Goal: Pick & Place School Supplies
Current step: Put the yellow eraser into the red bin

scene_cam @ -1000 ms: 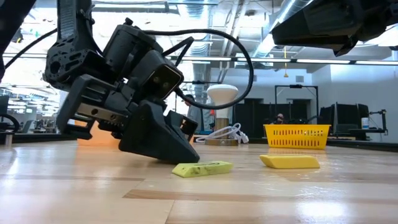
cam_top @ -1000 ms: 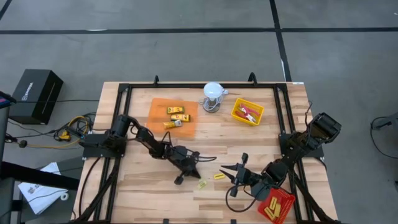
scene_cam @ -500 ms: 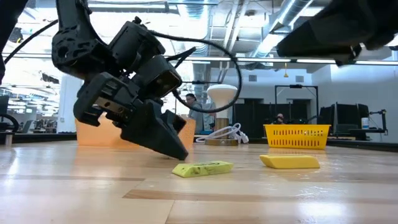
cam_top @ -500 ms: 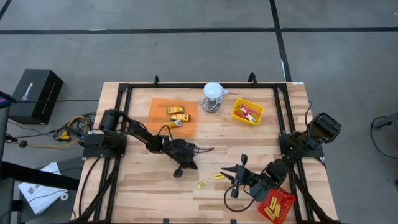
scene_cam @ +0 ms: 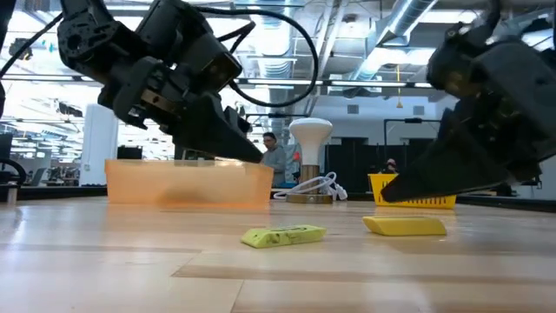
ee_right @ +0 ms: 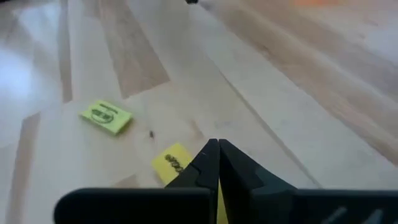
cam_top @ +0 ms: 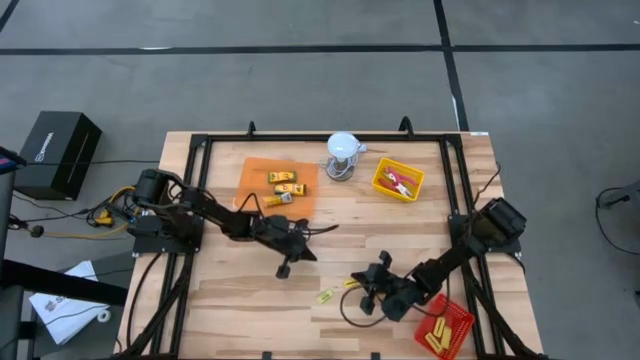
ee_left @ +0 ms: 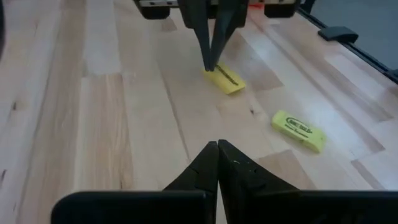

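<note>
Both jaws together, nothing held. Right gripper tips down at the yellow block; second block loose beside it on the desk. Left gripper hovers nearby. Some supplies already in trays; these two left.

1. You are looking at dark oval printing on the pale yellow-green block lying on the tabletop; its letters are too small to read.
2. You are seeing dark lettering on the yellow block by the right hand's tips; it is not legible.
3. You are seeing a white logo line on the black box on the floor beside the table; it is not readable either.
</note>
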